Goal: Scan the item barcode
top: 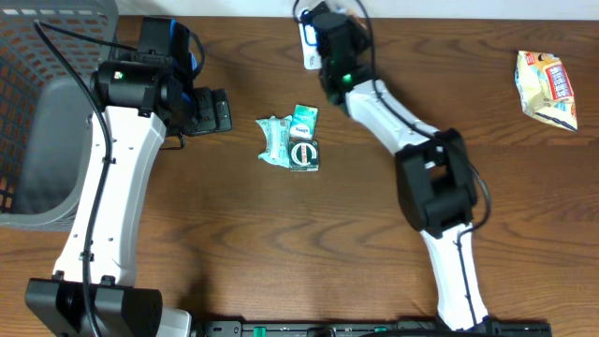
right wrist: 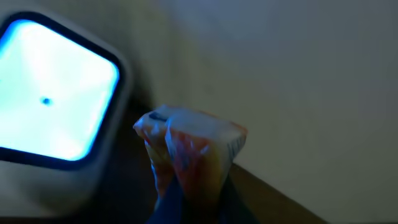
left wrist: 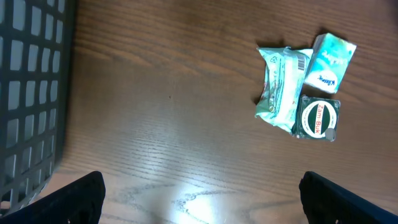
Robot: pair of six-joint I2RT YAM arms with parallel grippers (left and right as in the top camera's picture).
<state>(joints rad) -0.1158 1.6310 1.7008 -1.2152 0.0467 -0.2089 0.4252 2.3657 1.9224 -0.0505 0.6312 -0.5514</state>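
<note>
On your dark wooden table (top: 281, 262), the right gripper (right wrist: 189, 202) is clamped on a small packet (right wrist: 189, 146) just beside the glowing scanner (right wrist: 56, 99) at the far edge, while the left gripper (left wrist: 200, 196) hangs wide open near the basket (top: 47, 112).

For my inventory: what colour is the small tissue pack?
The tissue pack is teal and white; the left wrist view shows it best.

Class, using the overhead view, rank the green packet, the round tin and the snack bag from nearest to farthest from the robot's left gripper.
1. The green packet, just to the right of the left gripper.
2. The round tin, on the packet's far side.
3. The snack bag, by the table's far right edge.
</note>
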